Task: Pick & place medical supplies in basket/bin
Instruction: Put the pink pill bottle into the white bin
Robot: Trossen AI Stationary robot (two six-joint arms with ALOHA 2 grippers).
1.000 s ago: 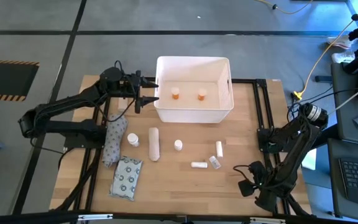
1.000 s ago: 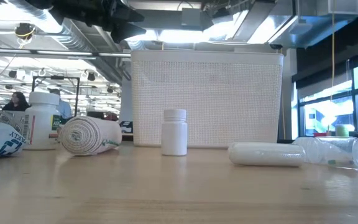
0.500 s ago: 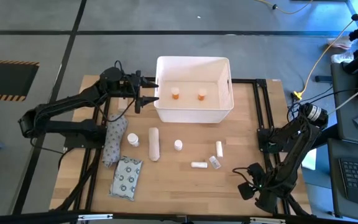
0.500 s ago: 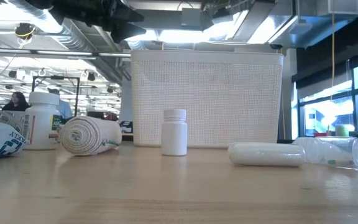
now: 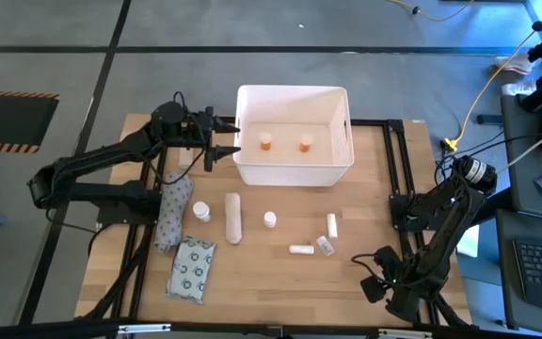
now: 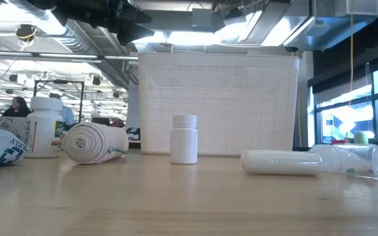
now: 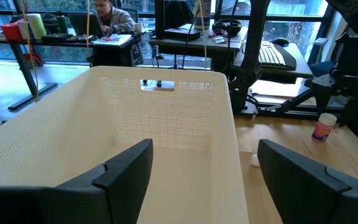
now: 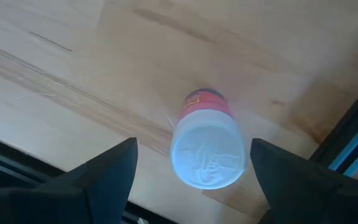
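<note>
Wooden table [image 5: 280, 273], white tub [image 5: 294, 135]

White tub [image 5: 294, 160]; orange bottles [image 5: 265, 142]; ring-patterned grey-white pkt [image 5: 192, 268].

bright, even overhead light; ceiling lamps glare in the low view; soft shadows on the pale wooden counter [image 5: 271, 264].

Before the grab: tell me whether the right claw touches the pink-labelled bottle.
Apart. In the right wrist view the bottle stands between the right claw's open fingers, bare table on both sides.
</note>
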